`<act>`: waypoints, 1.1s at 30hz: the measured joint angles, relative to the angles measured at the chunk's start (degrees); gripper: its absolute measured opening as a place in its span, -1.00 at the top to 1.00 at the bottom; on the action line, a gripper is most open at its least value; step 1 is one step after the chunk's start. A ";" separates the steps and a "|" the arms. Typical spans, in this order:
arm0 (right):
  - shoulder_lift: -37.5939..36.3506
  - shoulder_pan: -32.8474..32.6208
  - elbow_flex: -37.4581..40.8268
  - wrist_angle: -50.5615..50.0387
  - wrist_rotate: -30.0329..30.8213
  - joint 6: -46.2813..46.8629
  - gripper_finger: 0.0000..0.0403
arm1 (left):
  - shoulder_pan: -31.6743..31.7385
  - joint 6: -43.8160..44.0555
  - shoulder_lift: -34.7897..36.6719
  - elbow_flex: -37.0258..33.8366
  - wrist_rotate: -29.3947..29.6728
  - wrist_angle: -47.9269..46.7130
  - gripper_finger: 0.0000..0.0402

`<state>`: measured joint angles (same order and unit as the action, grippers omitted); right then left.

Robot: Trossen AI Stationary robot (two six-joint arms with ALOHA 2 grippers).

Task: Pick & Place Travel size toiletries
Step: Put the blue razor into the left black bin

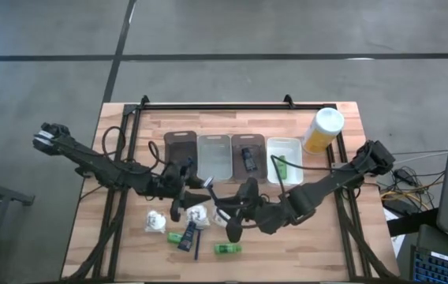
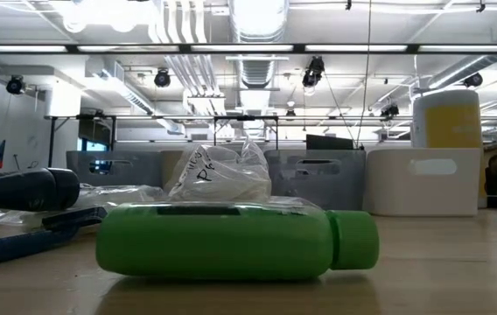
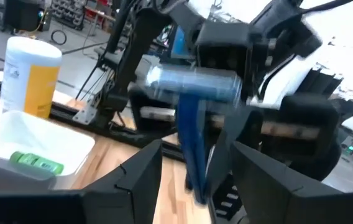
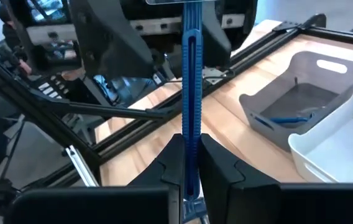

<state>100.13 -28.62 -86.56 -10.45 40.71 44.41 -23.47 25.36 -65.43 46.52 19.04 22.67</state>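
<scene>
Clamping the blue razor [image 4: 191, 93], the right fingers [image 4: 217, 163] hold its handle between the left fingers [image 3: 142, 171], apart.

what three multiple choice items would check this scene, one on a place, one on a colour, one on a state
1. What lies in the white tray?
A. a green bottle
B. a wrapped bundle
C. a black piece

2. What colour is the cap of the tall yellow bottle?
A. green
B. blue
C. white

3. How does the right gripper stand?
A. open over a tray
B. shut on the blue razor
C. shut on nothing

Key:
1 A, the left wrist view shows the green bottle lying inside the white tray.
2 C, the high view shows a white top on the yellow body.
3 B, in the right wrist view its two fingers press the razor's handle from both sides.
</scene>
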 joint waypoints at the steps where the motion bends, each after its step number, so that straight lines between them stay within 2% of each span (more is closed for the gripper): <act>1: 0.19 0.02 0.00 0.40 -0.07 -0.32 0.89 | 0.11 -0.18 0.00 0.01 -0.03 0.07 0.04; 14: 0.23 0.59 -0.02 0.93 -0.76 -1.58 0.89 | 0.92 -1.39 -0.02 0.01 -1.63 0.90 0.08; 18: 0.23 0.94 -0.02 0.98 -1.89 -1.97 0.89 | 1.01 -1.41 -0.02 0.01 -1.80 0.92 0.25; 26: 0.22 1.38 -0.01 0.82 -2.23 -3.24 0.87 | 1.38 -4.53 -0.02 -0.02 -3.13 0.90 0.71; 29: 0.23 1.45 0.00 0.80 -2.20 -4.67 0.78 | 1.39 -6.00 -0.02 -0.02 -3.30 1.09 0.81; 33: 0.22 1.58 -0.02 0.20 -2.03 -4.65 0.57 | 1.62 -6.85 -0.02 -0.02 -1.80 0.22 0.81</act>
<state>100.35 -27.04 -86.58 -10.25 38.68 39.77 -21.85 18.50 -65.45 46.50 17.24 22.89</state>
